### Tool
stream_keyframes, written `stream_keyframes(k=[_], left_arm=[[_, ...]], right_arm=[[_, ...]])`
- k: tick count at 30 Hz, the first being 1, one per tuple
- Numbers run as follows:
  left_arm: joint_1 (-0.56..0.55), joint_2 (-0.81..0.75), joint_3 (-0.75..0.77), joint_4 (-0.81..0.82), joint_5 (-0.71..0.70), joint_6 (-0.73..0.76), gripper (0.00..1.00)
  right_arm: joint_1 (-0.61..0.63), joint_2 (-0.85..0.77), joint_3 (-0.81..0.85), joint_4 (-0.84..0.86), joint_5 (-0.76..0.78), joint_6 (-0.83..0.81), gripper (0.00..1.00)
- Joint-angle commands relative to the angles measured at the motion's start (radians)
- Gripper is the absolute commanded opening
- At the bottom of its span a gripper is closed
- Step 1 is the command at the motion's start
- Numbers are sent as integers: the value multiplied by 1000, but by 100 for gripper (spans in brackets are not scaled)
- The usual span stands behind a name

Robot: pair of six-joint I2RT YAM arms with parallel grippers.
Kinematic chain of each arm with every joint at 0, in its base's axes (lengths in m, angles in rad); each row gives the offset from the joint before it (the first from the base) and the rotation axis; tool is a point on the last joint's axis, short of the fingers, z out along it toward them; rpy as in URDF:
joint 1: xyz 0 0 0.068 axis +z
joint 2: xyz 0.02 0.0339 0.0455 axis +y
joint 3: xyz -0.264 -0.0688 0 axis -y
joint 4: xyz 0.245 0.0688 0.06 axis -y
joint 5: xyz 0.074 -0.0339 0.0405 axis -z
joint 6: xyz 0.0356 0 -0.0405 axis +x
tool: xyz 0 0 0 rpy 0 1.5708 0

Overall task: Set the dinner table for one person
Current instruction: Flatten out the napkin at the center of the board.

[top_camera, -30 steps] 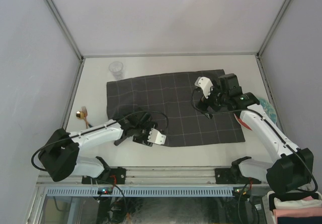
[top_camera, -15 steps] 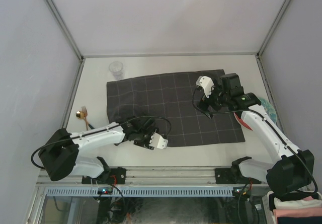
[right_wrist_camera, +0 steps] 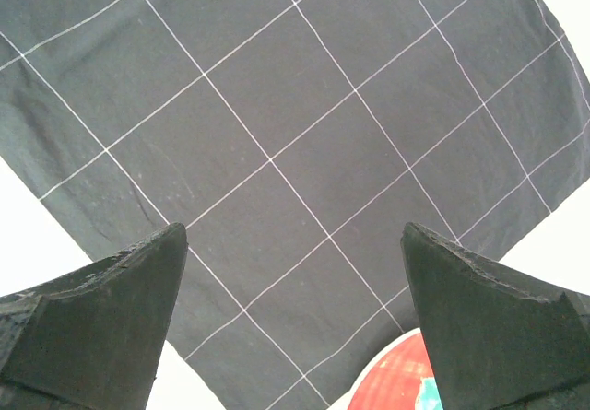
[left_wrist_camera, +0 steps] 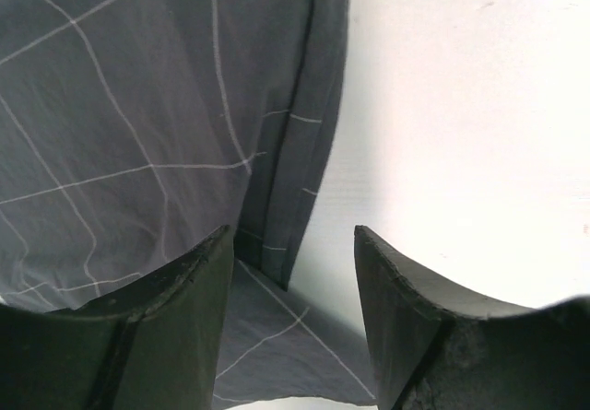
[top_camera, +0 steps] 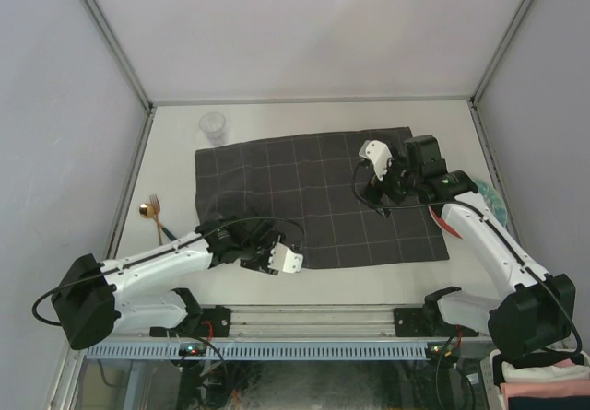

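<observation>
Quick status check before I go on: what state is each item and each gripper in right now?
cloth: spread out, near edge folded over
cup: upright, off the cloth
fork: lying flat, left of cloth
spoon: lying beside the fork
plate: flat at cloth's right edge, partly hidden
left gripper: open, over the folded edge
right gripper: open, above the cloth

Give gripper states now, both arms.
Left gripper: open, over the checked cloth edge, nothing gripped.
Right gripper: open above the cloth, empty.
</observation>
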Motion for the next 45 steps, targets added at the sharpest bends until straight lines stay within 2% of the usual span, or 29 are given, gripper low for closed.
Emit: stream_keyframes(k=[1,8,19,33,45], left_arm=[[-23,-13,-23,-26,1,-47,59],[-62,-13,-42,-15,32,-60,60],[-64,201,6,53,36,-60,59],[-64,343,59,106,-37,-35,55],[-68,429,99,63,-31,-77,14]], right_arm=[[-4,-14,-2,48,-20,-1,100],[-4,3,-1,51,-23,1,100],[-4,-26,-17,36,-12,-13,100],[-9,-57,-62,32,-15,-35,100],[-15,-58,-67,33,-27,-40,100]])
